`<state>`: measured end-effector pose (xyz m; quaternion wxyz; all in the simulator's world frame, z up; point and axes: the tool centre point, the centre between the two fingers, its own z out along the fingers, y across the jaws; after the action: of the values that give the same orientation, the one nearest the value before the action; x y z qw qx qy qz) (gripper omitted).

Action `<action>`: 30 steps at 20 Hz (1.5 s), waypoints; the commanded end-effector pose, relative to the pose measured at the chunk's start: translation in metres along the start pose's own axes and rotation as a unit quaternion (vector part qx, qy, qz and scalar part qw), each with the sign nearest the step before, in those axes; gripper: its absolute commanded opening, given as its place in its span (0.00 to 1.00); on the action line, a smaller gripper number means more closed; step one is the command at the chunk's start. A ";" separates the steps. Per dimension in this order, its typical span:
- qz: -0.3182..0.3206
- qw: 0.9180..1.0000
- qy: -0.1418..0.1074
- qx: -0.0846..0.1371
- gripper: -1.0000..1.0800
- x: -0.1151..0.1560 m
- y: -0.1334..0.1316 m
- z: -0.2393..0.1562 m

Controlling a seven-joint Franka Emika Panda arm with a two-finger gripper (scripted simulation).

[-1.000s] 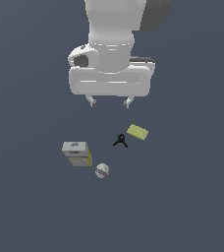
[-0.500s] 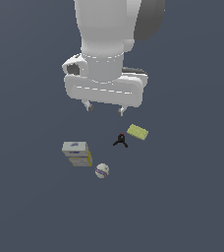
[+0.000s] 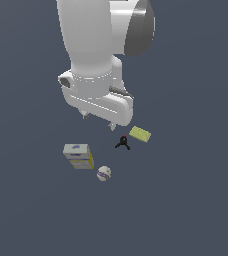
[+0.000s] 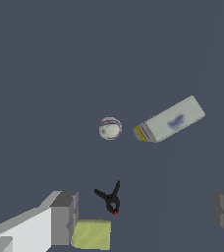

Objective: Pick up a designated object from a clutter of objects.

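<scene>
Since a second ago my arm has swung toward the exterior view's left and tilted; the items have not moved. My gripper hangs above the surface with its fingers spread wide, holding nothing. Nearest beneath it lie the black clamp and the yellow-green block. The carton, grey-white with yellow edges and a bluish mark, rests flat on the grey surface, apart from the clamp. The white ball sits just beside the carton. No tabletop edges are visible.
</scene>
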<state>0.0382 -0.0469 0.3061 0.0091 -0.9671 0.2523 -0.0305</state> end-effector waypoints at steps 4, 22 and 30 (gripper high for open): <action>0.088 0.996 -0.006 -0.001 0.96 0.011 0.012 0.018; 0.366 0.930 -0.017 -0.016 0.96 0.042 0.056 0.075; 0.455 0.890 -0.016 -0.024 0.96 0.051 0.072 0.095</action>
<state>0.0529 -0.1316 0.2149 0.0040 -0.7577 0.6526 -0.0015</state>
